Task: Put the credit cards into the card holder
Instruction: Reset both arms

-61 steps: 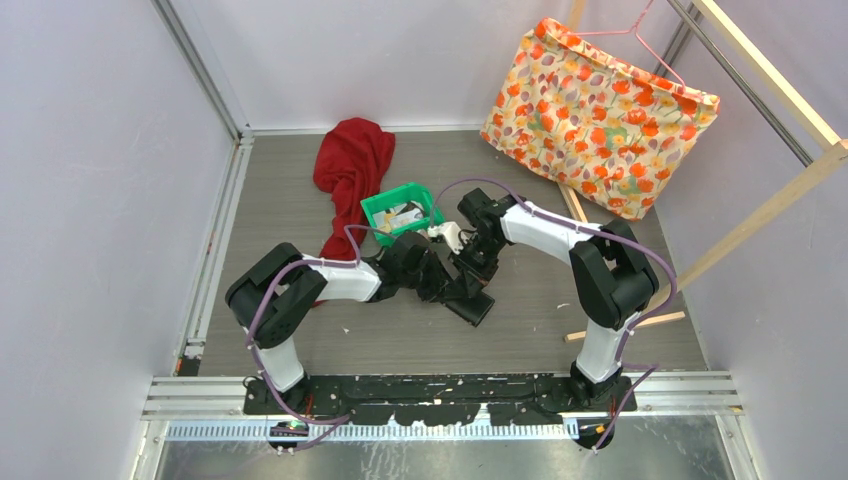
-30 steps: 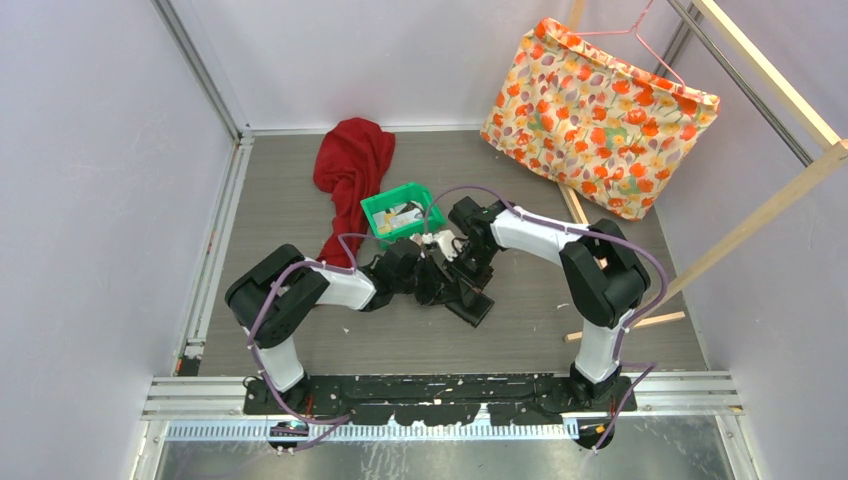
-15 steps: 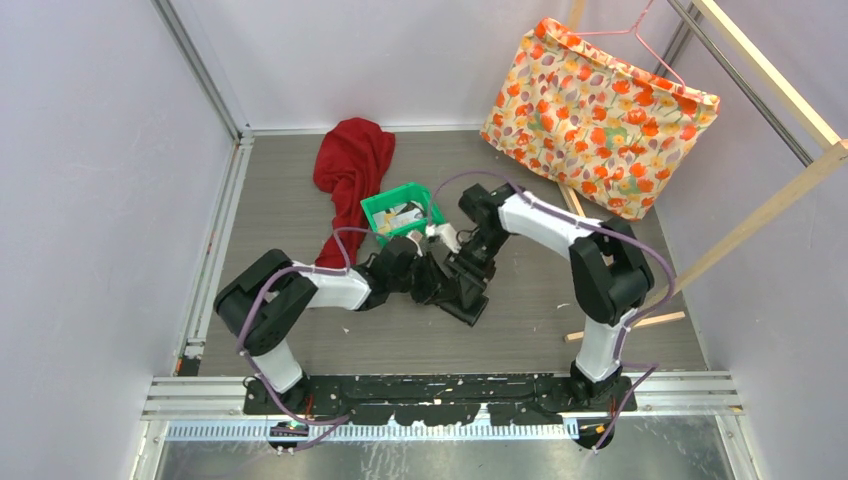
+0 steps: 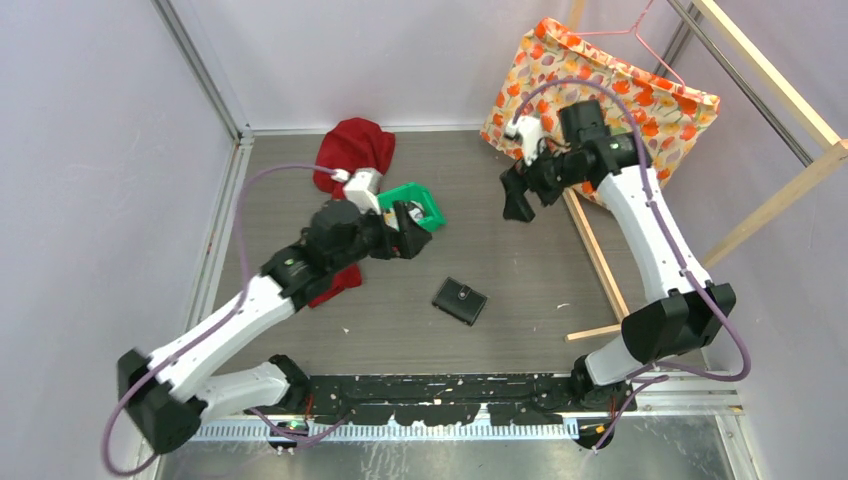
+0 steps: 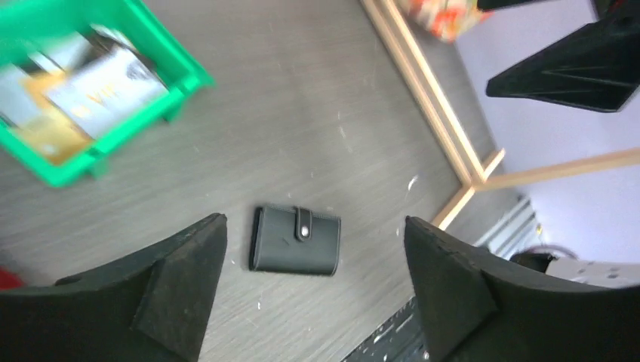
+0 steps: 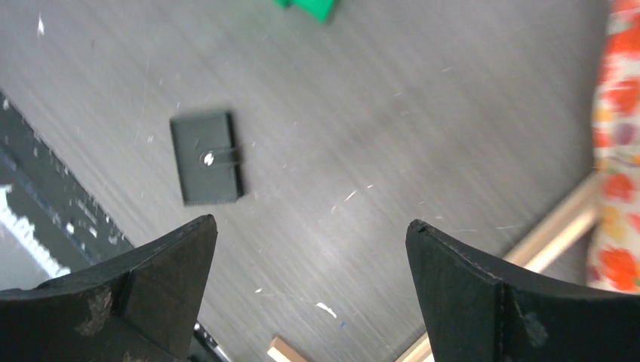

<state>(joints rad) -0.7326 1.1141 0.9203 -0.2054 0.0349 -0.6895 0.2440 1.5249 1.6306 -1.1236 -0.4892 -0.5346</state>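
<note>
On the grey table between your two arms, the card holder (image 4: 460,300) lies flat and alone, folded shut with its snap tab fastened across the front, touching neither arm. Your left gripper (image 5: 315,220) hangs above it with its jaws spread wide and nothing between them, and the left wrist view looks slantwise past both fingers (image 5: 177,290) at the black wallet. Your right gripper (image 6: 311,224) is also fully spread and empty, lifted high toward the floral bag (image 4: 600,115) at the far right. The green bin (image 5: 185,72) sits just beyond the left gripper, near the red cloth (image 4: 355,145), and the credit cards (image 5: 102,83) that can be seen are in it: a pale one on top, with yellow-orange showing beneath. The holder's fastened tab and both empty grippers suggest it was set down on purpose as closed and finished. Whether any card is inside cannot be told from outside, and those in the bin suggest the job may not be complete. Two seconds ago, and still half a second ago, both grippers crowded low over the holder just in front of the bin. Since then they have let go, the arms have swung up and well apart, and the wallet has stayed at almost the same spot.
</note>
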